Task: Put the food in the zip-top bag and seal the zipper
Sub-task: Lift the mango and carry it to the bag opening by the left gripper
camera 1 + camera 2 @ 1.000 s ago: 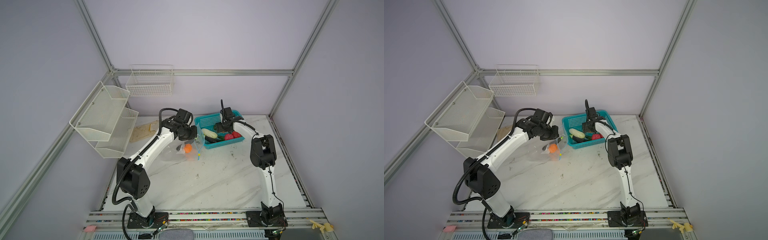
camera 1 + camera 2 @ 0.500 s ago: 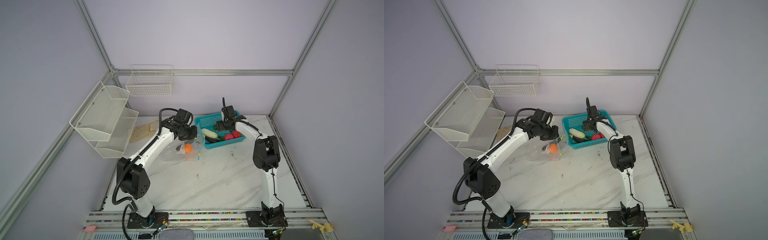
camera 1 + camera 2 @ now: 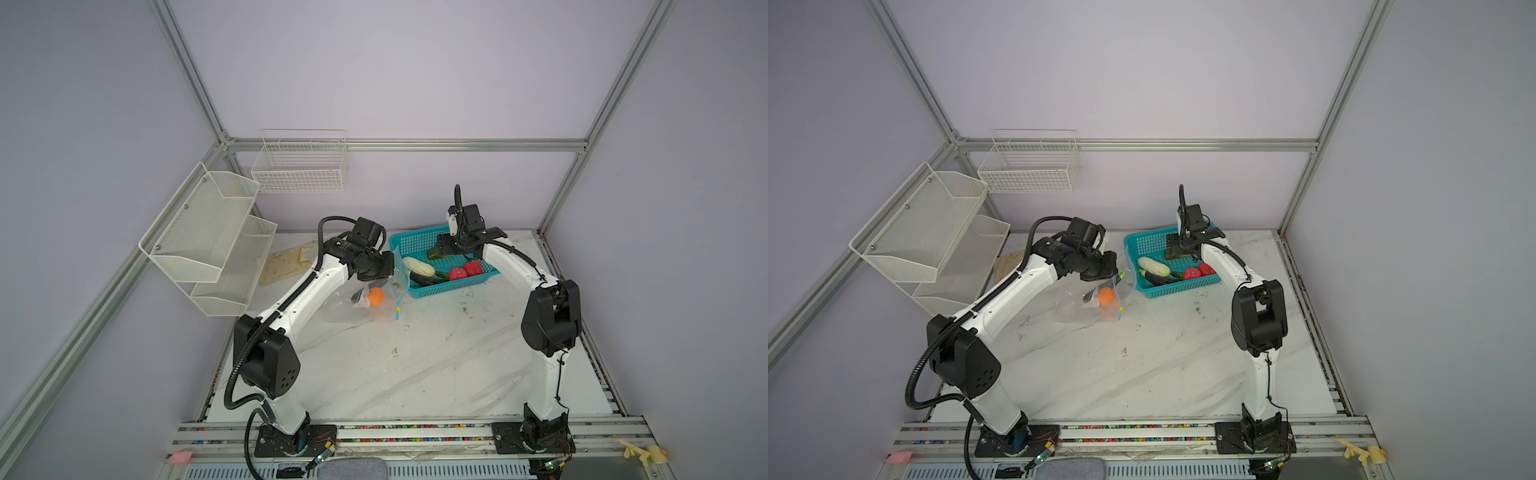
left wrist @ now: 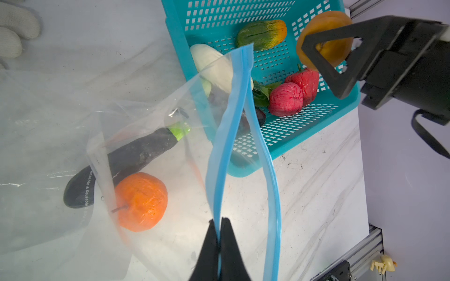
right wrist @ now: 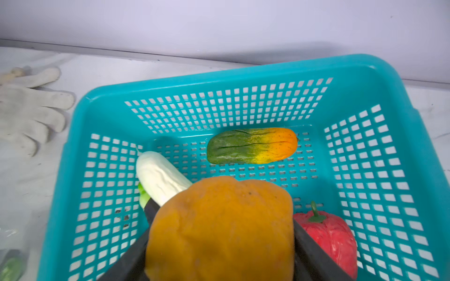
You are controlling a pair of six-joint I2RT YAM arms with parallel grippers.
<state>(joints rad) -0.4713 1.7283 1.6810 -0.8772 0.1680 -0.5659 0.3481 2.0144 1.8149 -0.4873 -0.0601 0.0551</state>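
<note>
The clear zip-top bag [image 3: 345, 305] [image 4: 60, 109] lies left of the teal basket [image 3: 415, 241] [image 5: 219, 82]. My left gripper [image 4: 218, 220] [image 3: 386, 266] is shut on one side of the blue zipper [image 4: 226, 136], holding the mouth apart. A yellow slider tab [image 3: 398, 309] hangs at the strip's low end. Inside the bag lie an orange [image 4: 141, 200] and a dark eggplant [image 4: 126, 158]. My right gripper [image 5: 222, 219] [image 3: 442, 249] holds a dull orange food piece [image 5: 219, 231] [image 4: 323, 23] above the basket.
The basket holds a green-and-orange piece [image 5: 252, 146], a white one [image 5: 160, 178], a red pepper [image 5: 328, 233], a pink-red piece [image 4: 286, 98] and a dark eggplant [image 3: 424, 278]. A white glove [image 5: 29, 109] lies left of the basket. White mesh shelves [image 3: 208, 232] stand far left.
The right arm's elbow has swung right and toward the front while its gripper stays over the basket. The left arm and the bag have not moved.
</note>
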